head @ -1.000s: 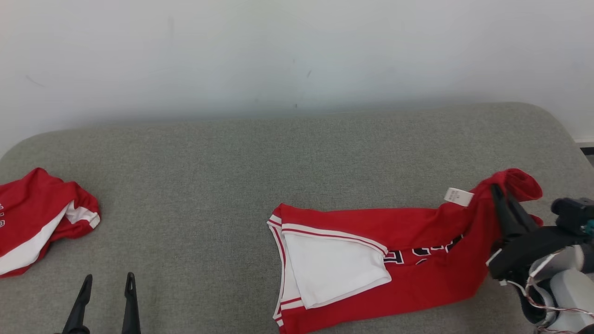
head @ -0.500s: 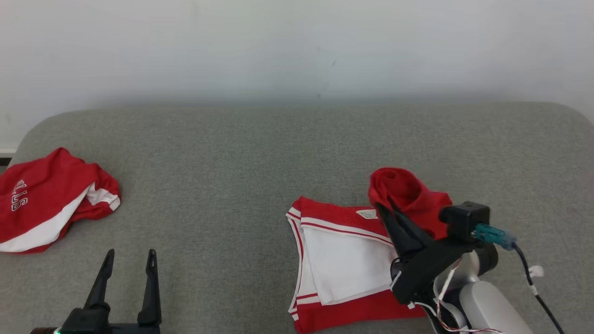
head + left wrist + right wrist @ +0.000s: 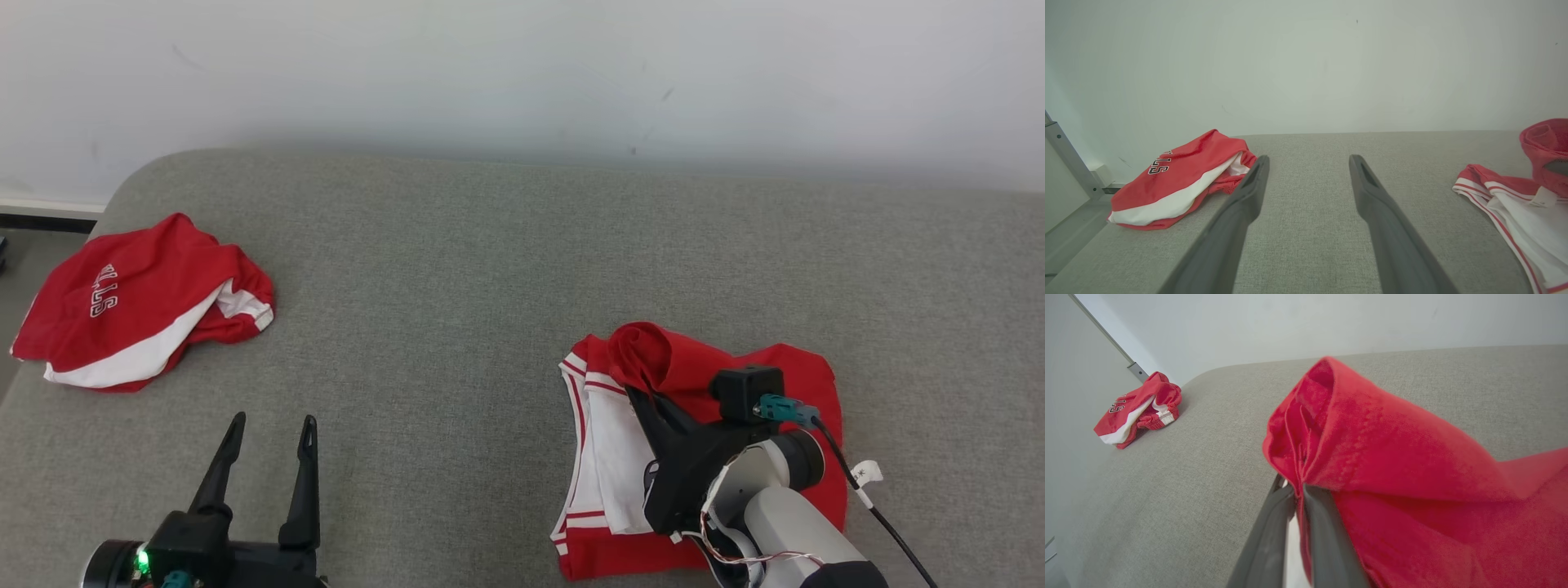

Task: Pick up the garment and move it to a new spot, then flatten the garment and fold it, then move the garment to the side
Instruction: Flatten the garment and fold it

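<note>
The garment (image 3: 784,376), a red jersey with white trim, lies on the grey cushion (image 3: 457,269) at the right, one end doubled over the rest. My right gripper (image 3: 639,390) is shut on a bunched red fold of it, held just above the white part. In the right wrist view the red cloth (image 3: 1372,457) drapes over my closed fingers (image 3: 1290,506). My left gripper (image 3: 265,429) stands open over bare cushion at the lower left, apart from any cloth; its fingers (image 3: 1241,204) spread wide in the left wrist view, where the garment's edge (image 3: 1515,204) lies at the right.
A second red and white garment (image 3: 139,302) lies crumpled near the cushion's left end, also in the left wrist view (image 3: 1180,179) and the right wrist view (image 3: 1135,408). A white wall (image 3: 522,73) runs behind the cushion. Floor (image 3: 33,245) lies beyond the left edge.
My right gripper has carried the garment's right end leftward over the rest, doubling it. The head camera has turned, shifting the whole picture. My left gripper stays open.
</note>
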Robot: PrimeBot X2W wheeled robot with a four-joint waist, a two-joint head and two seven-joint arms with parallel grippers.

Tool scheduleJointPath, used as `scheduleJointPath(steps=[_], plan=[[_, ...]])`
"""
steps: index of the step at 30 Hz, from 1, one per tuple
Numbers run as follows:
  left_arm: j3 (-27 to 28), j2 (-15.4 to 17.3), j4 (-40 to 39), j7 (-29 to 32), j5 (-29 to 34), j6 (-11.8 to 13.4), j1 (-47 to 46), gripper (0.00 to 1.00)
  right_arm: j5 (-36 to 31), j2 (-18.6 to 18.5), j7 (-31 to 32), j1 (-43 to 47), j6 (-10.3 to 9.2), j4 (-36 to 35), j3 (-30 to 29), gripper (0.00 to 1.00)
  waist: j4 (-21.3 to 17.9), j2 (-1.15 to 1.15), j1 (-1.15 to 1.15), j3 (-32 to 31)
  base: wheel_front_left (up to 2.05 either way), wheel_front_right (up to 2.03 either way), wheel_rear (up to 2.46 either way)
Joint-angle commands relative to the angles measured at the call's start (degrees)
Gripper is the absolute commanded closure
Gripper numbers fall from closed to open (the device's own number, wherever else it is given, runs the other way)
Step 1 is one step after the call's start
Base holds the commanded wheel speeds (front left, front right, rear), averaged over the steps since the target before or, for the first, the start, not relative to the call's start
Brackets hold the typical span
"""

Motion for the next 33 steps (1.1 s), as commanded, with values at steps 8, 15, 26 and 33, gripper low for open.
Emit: scheduleJointPath(steps=[8, 15, 26, 33], plan=[[0.16, -0.92, 1.23, -0.17, 0.67, -0.81, -1.27, 0.0, 0.94, 2.02, -3.82, -3.09, -0.15, 9.56, 3.01, 1.0, 1.6, 0.0, 0.0, 0.33, 0.0, 0.0, 0.0], [1.21, -1.01, 1.23, -0.17, 0.99, -0.79, 0.52, 0.0, 3.86, 2.37, -7.81, -3.88, -0.15, 10.55, 6.45, 0.0, -0.3, 0.0, 0.0, -1.0, 0.0, 0.0, 0.0], [2.84, -0.53, 0.26, -0.17, 1.39, -0.75, 3.03, 0.0, 5.64, -8.39, -8.58, 2.51, -0.15, -1.07, 7.78, 0.0, -2.86, 0.0, 0.0, -3.22, 0.0, 0.0, 0.0], [2.88, -0.84, -0.55, -0.17, 1.61, -0.81, 3.71, 0.0, 5.7, -11.15, -4.23, 9.07, -0.15, -10.35, 7.19, 0.0, -2.43, 0.0, 0.0, -2.81, 0.0, 0.0, 0.0]])
